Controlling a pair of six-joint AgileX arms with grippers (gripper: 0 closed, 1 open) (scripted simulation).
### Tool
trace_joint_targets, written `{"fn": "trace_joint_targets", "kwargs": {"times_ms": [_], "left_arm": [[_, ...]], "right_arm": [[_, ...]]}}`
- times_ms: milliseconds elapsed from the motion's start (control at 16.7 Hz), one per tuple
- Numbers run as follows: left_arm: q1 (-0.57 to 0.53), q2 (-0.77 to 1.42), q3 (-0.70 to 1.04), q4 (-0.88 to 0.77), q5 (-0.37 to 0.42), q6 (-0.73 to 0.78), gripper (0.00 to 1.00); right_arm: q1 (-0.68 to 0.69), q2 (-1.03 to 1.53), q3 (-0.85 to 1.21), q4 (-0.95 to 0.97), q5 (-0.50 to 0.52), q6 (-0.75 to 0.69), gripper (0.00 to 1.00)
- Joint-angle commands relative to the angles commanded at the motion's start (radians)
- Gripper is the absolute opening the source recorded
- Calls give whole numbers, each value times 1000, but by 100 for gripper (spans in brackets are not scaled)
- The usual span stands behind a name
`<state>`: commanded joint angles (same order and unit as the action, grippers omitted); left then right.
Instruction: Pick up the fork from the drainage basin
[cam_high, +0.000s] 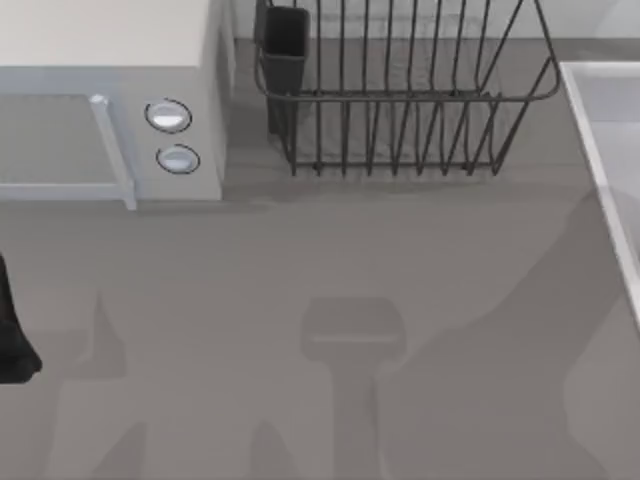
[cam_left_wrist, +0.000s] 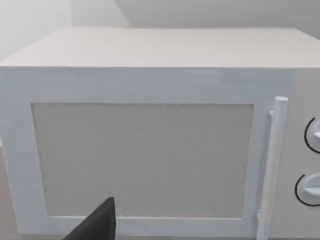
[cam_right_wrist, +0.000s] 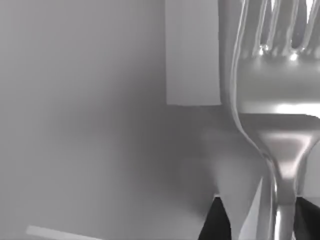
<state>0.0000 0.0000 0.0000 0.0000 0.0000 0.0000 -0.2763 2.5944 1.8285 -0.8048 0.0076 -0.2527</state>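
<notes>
1. Silver metal meets you first in the right wrist view: the fork (cam_right_wrist: 280, 115) stands very close to that camera, tines pointing away from it, neck narrowing down between the two dark fingertips (cam_right_wrist: 216, 222) of the right gripper (cam_right_wrist: 260, 225). You can take its jaws as closed on the fork's handle.
2. Behind the fork in that view you see a grey surface with a pale upright strip farther off.
3. Your left arm (cam_high: 12, 335) sits parked at the left edge of the top view, low over the worktop (cam_high: 330, 400).
4. In the left wrist view one dark finger (cam_left_wrist: 97, 224) of the left gripper rises in front of the microwave (cam_left_wrist: 150, 130); you cannot tell from it whether those jaws are open or closed.
5. Farther on, the microwave stands at the far left of the worktop, its door handle (cam_high: 112, 150) and two round knobs (cam_high: 168, 116) facing you in the top view.
6. Just beside it to the right you see the dark wire dish rack (cam_high: 400, 90), with a dark cutlery cup (cam_high: 284, 45) at its left end.
7. At the right edge, a pale basin rim (cam_high: 600, 150) runs along the worktop.
</notes>
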Motion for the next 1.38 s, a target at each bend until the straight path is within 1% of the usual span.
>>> {"fn": "trace_joint_targets", "kwargs": {"times_ms": [420,480,600,780,1020,1140,1380], "left_arm": [[0,0,0,0,0,0,100],[0,0,0,0,0,0,100],[0,0,0,0,0,0,100],[0,0,0,0,0,0,100],[0,0,0,0,0,0,100],[0,0,0,0,0,0,100],[0,0,0,0,0,0,100]], "right_arm": [[0,0,0,0,0,0,0],[3,-46,12,-14,-12,10,0],[3,-52,26,-29,-12,10,0],[2,-84,99,-131,-12,9,0],[1,-154,230,-363,-13,7,0],[1,-188,286,-445,-14,7,0],[1,-212,322,-489,-14,7,0]]}}
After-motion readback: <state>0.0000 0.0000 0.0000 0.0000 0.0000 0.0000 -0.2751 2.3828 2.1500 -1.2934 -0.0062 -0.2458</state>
